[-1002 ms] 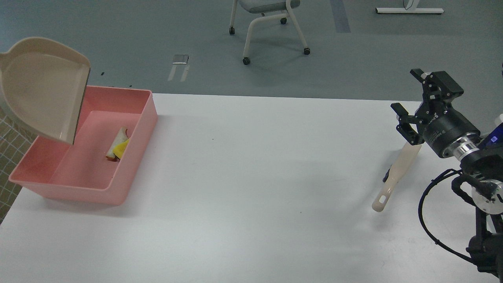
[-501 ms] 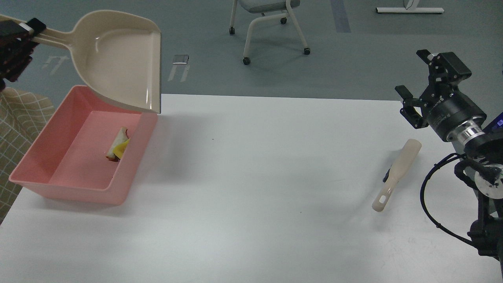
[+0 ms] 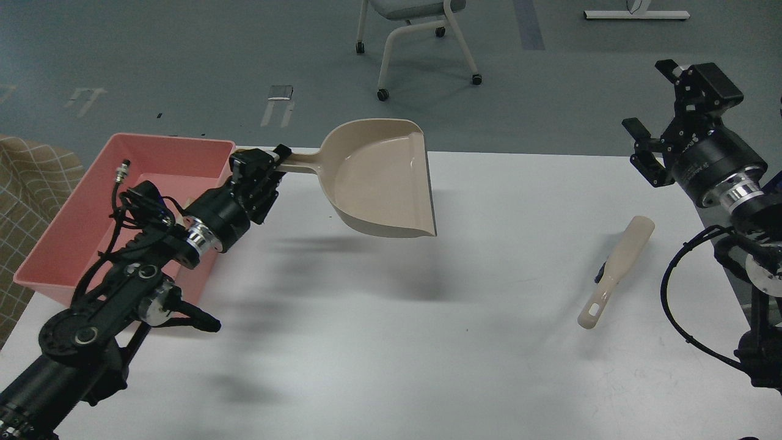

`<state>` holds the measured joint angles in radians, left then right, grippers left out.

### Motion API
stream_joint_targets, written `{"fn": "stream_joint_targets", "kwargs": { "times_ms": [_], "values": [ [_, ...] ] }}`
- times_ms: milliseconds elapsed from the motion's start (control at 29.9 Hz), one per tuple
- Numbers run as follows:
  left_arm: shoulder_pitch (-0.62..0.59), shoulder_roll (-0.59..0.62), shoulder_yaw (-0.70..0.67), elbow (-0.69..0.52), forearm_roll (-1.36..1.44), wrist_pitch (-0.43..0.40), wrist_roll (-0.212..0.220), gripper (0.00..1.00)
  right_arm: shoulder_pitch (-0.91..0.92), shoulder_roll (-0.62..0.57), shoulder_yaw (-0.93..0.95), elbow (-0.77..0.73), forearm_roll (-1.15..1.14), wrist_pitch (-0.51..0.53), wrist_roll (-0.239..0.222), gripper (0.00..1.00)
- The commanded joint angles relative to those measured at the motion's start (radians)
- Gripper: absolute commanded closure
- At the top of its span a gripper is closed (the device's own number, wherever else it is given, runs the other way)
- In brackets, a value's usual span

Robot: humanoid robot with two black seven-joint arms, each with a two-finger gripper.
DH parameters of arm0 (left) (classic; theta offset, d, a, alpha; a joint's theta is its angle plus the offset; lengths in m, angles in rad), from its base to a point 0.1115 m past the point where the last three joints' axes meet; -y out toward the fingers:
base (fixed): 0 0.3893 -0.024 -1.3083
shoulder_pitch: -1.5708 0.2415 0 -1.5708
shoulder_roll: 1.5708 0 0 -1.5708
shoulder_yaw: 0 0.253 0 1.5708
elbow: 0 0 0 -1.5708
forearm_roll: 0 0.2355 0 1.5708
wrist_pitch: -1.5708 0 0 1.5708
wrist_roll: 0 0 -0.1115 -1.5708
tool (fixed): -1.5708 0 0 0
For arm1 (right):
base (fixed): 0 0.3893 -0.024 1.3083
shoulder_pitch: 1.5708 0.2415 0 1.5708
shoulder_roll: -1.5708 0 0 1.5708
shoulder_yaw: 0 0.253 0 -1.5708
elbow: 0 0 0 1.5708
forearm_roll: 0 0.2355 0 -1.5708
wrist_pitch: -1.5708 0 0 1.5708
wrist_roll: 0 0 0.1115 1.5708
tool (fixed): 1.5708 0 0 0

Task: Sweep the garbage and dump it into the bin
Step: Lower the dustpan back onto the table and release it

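Open tabletop (image 3: 379, 342), brush (image 3: 616, 271) lying right

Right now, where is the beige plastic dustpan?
In the head view, the beige plastic dustpan hangs above the white table, left of centre, its handle clamped in the left gripper, just right of the pink plastic tub.

Single head view, high above the white table (image 3: 391, 342), facing forward and down, mid-distance
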<state>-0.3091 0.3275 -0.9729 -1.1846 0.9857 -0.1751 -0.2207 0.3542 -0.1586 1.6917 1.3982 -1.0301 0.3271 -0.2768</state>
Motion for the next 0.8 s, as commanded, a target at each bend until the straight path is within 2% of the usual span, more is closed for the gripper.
{"fn": "stream_joint_targets", "kwargs": {
  "times_ms": [0, 167, 367, 467, 534, 634, 668, 768],
  "values": [
    [-0.010, -0.060, 0.101, 0.025, -0.001, 0.072, -0.002, 0.88, 0.003, 0.002, 0.000, 0.008, 0.001, -0.022, 0.002, 0.04],
    [-0.013, -0.087, 0.190, 0.077, 0.010, 0.112, -0.029, 0.88, 0.002, 0.004, 0.000, 0.011, 0.002, -0.022, 0.002, 0.04],
    [-0.031, -0.107, 0.192, 0.164, 0.014, 0.129, -0.039, 0.82, -0.006, 0.005, -0.001, 0.021, 0.002, -0.022, 0.001, 0.04],
    [-0.033, -0.100, 0.192, 0.174, 0.014, 0.131, -0.039, 0.64, 0.002, 0.007, -0.004, 0.018, 0.002, -0.022, 0.001, 0.04],
    [-0.033, -0.097, 0.192, 0.174, 0.014, 0.135, -0.039, 0.59, 0.002, 0.007, -0.006, 0.016, 0.002, -0.022, 0.002, 0.04],
    [-0.033, -0.094, 0.192, 0.172, 0.016, 0.135, -0.039, 0.45, 0.000, 0.008, -0.015, 0.016, 0.002, -0.020, 0.002, 0.04],
    [-0.033, -0.096, 0.192, 0.172, 0.016, 0.135, -0.039, 0.36, -0.003, 0.008, -0.017, 0.019, 0.002, -0.019, 0.002, 0.04],
    [-0.036, -0.094, 0.192, 0.169, 0.014, 0.135, -0.037, 0.23, -0.011, 0.008, -0.017, 0.018, 0.002, -0.016, 0.002, 0.04]
  ]
}}
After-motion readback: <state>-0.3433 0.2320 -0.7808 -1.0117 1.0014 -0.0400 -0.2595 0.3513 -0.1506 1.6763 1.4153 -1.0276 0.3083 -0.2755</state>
